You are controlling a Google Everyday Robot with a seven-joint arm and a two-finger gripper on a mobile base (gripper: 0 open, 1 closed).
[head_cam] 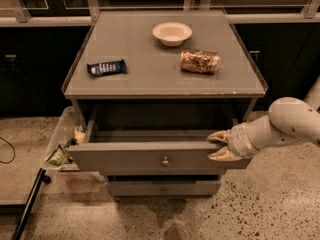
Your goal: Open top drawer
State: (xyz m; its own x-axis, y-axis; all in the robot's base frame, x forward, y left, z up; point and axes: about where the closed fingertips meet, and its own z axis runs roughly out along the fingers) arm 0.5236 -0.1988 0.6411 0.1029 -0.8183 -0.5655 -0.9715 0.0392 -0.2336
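Observation:
The top drawer (pixel 145 157) of the grey cabinet is pulled partly out, and its grey interior shows behind the flat front panel. A small round metal knob (pixel 165 160) sits at the panel's centre. My gripper (pixel 219 146) is at the right end of the drawer front. One finger lies over the panel's top edge and the other against its face, spread apart. My pale arm (pixel 290 126) comes in from the right.
A lower drawer (pixel 162 188) sits shut beneath. On the cabinet top (pixel 150 84) are a white bowl (pixel 172 33), a crushed can (pixel 200 61) and a blue snack bar (pixel 106 67). A bin with trash (pixel 62 151) stands at the left. A speckled floor lies in front.

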